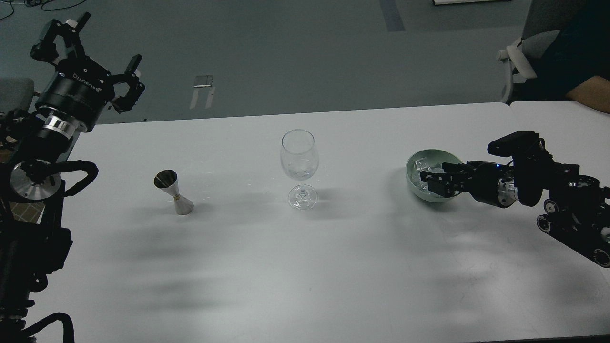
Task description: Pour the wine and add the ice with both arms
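Observation:
A clear stemmed wine glass [299, 162] stands upright mid-table, with faint glints low in its bowl; no stream of wine shows. A steel jigger [174, 192] stands to its left. A pale green bowl [412, 177] on the right holds several clear ice cubes [421, 167]. My right gripper [436, 180] reaches in over the bowl's right rim among the ice, its two fingers apart; whether a cube sits between them is hidden. My left gripper [107, 42] is raised high at the far left, beyond the table's back edge, open and empty.
The white table [305, 267] meets a second table at the right [562, 114]. A person's arm [593, 93] and an office chair [517, 62] are at the back right. My left arm's elbow and cables [43, 176] hang over the table's left edge.

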You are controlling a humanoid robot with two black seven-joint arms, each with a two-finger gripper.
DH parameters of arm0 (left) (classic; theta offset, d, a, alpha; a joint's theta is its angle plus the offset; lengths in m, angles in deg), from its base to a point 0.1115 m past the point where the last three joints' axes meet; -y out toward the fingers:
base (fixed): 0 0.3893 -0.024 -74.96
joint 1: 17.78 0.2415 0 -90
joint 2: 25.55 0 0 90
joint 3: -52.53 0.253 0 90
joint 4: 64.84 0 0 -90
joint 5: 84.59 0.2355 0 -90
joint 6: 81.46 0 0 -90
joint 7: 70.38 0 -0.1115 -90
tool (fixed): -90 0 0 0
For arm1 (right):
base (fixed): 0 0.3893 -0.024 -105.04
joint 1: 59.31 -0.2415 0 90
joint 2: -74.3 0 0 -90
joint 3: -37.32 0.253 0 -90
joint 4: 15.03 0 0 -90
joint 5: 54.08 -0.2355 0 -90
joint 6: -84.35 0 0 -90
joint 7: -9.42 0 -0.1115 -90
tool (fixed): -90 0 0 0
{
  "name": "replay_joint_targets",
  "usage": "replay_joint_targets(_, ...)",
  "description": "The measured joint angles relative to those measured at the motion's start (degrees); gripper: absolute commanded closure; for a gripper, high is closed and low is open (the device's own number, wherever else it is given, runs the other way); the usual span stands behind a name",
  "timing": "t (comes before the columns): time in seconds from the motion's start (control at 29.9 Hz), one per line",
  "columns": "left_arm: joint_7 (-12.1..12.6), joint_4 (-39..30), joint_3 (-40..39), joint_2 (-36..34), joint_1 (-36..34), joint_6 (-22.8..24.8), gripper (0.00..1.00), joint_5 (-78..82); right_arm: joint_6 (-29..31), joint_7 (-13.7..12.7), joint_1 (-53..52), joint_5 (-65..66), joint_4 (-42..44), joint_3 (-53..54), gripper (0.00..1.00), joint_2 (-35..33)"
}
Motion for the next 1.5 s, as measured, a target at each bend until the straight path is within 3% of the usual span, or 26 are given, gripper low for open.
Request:
replay_joint_targets(0.4, 0.00, -0.06, 0.00, -0.03, -0.09, 0.00, 0.02, 0.00, 0.08, 0.15, -0.96, -0.01, -0.08, -2.75, 0.58, -0.25)
replay_joint_targets(0.67, 0.00, -0.23, 0.00, -0.06, -0.08, 0.00, 0.02, 0.00, 0.81, 0.15, -1.31, 0.00, -0.09, -2.78, 0.96, -0.91)
replay_joint_targets(0.74, 0.00, -0.54, 0.00, -0.08, -0.08, 0.00, 0.02, 0.00, 1.00, 0.15, -1.35, 0.00, -0.19, -2.78, 1.00, -1.34)
replay_joint_targets(1.07, 0.13, -1.52, 0.00, -0.09, 0.04, -0.16, 0.02, 0.04, 0.06, 0.13, -3.33, -0.63, -3.70, -1.46, 1.00, -5.70)
replay_joint_targets(1.3, 0.23, -1.68, 0.02, -0.06, 0.07, -0.21, 0.02, 0.06, 0.36, 0.18, -10.00, -1.37, -15.26, 0.29, 1.00, -13.86)
replay_joint_targets(1.5, 0.32, -1.68, 0.09, 0.06, 0.06, -0.27, 0.02, 0.06, 2.97, 0.24, -18.83, -1.55, -22.30, 0.05, 1.00, -16.52)
